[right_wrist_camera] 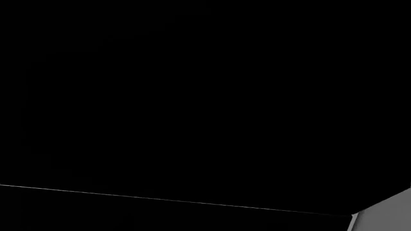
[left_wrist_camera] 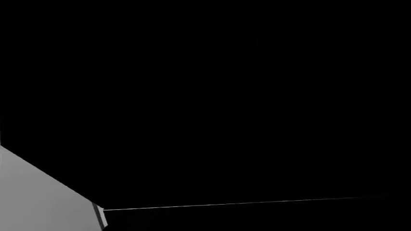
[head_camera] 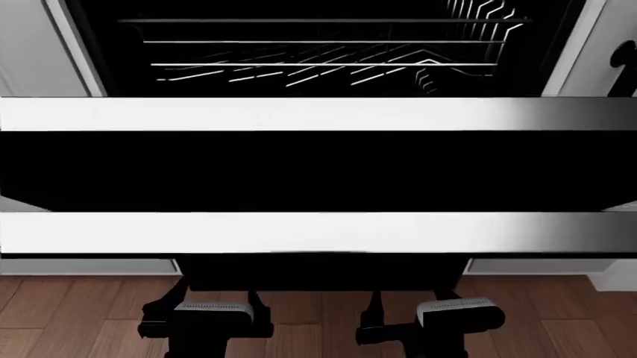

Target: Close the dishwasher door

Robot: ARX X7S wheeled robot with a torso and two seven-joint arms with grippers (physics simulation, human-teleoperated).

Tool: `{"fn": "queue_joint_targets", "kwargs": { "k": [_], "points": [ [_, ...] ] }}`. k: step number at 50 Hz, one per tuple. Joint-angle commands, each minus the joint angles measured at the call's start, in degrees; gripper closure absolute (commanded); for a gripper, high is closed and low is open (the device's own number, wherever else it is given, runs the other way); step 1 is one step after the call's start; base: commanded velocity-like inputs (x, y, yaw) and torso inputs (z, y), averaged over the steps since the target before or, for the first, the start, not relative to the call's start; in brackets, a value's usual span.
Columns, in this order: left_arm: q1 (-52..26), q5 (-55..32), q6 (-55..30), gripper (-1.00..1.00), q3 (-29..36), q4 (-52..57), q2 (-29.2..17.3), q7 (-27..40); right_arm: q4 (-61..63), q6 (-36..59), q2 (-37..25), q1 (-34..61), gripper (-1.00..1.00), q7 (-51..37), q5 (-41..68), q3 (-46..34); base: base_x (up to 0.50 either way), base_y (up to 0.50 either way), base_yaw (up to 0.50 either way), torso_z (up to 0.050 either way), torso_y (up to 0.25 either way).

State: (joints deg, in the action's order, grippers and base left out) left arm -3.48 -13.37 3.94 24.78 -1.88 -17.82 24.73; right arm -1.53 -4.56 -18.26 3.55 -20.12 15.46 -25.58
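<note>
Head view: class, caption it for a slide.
Open dishwasher door spans the frame, wire racks behind, both arms below.

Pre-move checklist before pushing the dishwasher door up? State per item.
1. Dishwasher door open, partly raised across the head view: ok, not yet closed.
2. Wire rack inside the tub, not sticking out over the door: ok.
3. Both arms low, in front of the door's near edge above the wood floor: ok.
4. Left hand and right hand state: cannot tell; the fingers are hidden under the door.
5. Contact with the door's underside: cannot tell; both wrist views show almost only black panel.
6. Nothing lying on the door: ok.
</note>
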Motion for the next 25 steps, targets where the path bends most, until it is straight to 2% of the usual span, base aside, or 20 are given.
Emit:
{"fn": "queue_joint_targets", "kwargs": {
  "k": [1,17,25],
  "points": [
    [0.0,-0.1,0.0,-1.0,0.1,0.0,-0.1,0.1,-0.1,-0.1,-0.1,0.1,-1.0,-0.1,0.1,-0.1,0.12,0.0,0.0,0.0,0.0],
    [-0.1,-0.3,0.1,-1.0,0.2,0.1,-0.3,0.3,-0.2,-0.1,-0.1,0.3,-1.0,-0.2,0.1,-0.5,0.13,0.0,0.0,0.0,0.0],
    [0.0,-0.3,0.1,-1.0,0.3,0.2,-0.4,0.4,0.0,-0.6,-0.3,0.0,-1.0,-0.2,0.2,-0.5,0.0,0.0,0.0,0.0,0.0]
  ]
}}
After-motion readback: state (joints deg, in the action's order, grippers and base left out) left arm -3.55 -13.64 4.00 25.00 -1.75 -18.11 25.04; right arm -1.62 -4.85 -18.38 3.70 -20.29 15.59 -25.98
